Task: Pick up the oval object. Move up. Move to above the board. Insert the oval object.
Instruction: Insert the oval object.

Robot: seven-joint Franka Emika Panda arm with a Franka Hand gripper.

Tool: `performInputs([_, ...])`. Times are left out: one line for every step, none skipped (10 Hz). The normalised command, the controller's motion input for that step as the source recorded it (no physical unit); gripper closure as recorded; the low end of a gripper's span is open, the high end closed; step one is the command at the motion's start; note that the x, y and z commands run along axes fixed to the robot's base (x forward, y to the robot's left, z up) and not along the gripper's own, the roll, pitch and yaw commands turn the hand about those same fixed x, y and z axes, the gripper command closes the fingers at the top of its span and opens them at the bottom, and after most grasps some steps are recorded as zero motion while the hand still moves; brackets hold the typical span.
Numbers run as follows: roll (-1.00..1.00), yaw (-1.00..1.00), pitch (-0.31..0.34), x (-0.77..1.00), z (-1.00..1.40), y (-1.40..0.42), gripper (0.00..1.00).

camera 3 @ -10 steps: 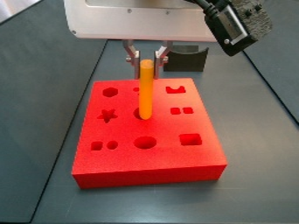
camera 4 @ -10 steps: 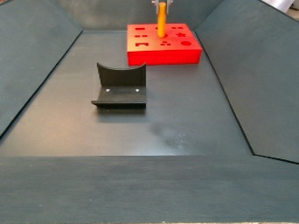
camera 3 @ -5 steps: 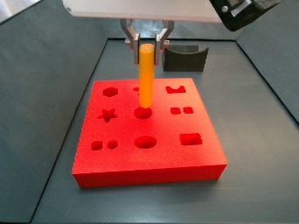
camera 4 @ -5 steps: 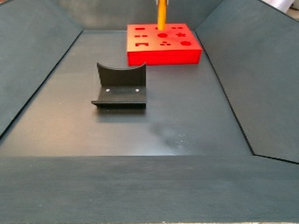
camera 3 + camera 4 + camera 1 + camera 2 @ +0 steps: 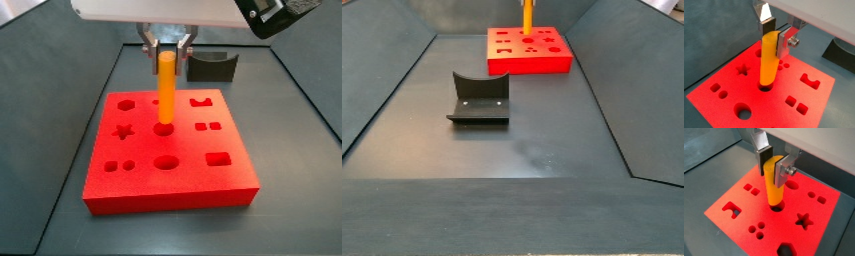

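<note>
Board [image 5: 134, 165] sits flat on the dark floor, open margin on all sides. Fixture [image 5: 477, 98] stands well apart. Tool [image 5: 774, 31] above board centre, clamped on the oval object [image 5: 768, 60], upright, lower end above a round cut-out (tip visible).

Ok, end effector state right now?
End effector: closed on the oval object, upright over the board, its lower tip above a cut-out.
</note>
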Motion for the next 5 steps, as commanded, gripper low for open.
performInputs([0.36, 0.01, 0.009, 0.00, -0.26, -0.09, 1.00])
performInputs([0.42, 0.00, 0.053, 0.00, -0.29, -0.11, 1.00])
performInputs([0.08, 0.00, 0.000, 0.00, 0.00, -0.07, 1.00])
performInputs([0.03, 0.00, 0.000, 0.00, 0.00, -0.02, 1.00])
performInputs([0.02, 0.00, 0.000, 0.00, 0.00, -0.03, 1.00])
